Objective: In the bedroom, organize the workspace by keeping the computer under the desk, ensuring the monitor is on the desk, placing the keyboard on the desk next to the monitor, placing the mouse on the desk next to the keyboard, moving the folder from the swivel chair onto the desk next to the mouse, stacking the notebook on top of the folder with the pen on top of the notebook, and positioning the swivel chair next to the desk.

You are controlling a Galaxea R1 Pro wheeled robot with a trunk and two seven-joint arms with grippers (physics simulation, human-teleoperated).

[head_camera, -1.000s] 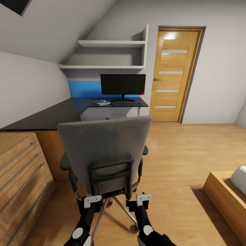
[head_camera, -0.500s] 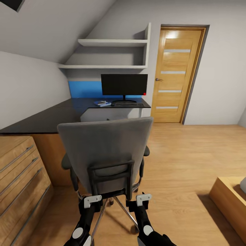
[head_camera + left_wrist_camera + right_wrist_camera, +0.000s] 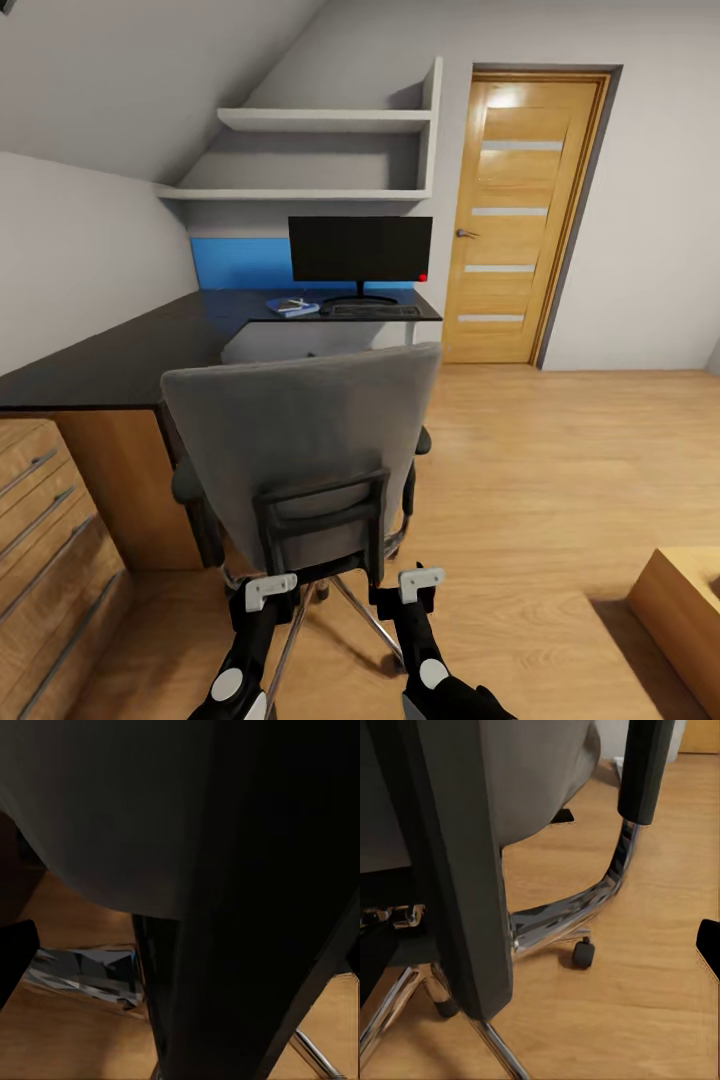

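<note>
The swivel chair (image 3: 300, 450) stands with its grey back toward the robot, just off the near corner of the desk (image 3: 130, 350) and not yet tucked in. Both grippers sit low behind its black back frame, the left gripper (image 3: 268, 590) and the right gripper (image 3: 420, 580) (whether their fingers are spread or pinching the frame, I cannot tell). Far along the desk stand the monitor (image 3: 360, 250), the keyboard (image 3: 375, 311) and the folder (image 3: 292, 306)

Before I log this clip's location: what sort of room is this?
Likely an attic bedroom with a workspace: sloped grey-white ceiling, long black-topped L-shaped desk with a wide black monitor, and a grey-upholstered swivel chair on light wood floor.
</note>
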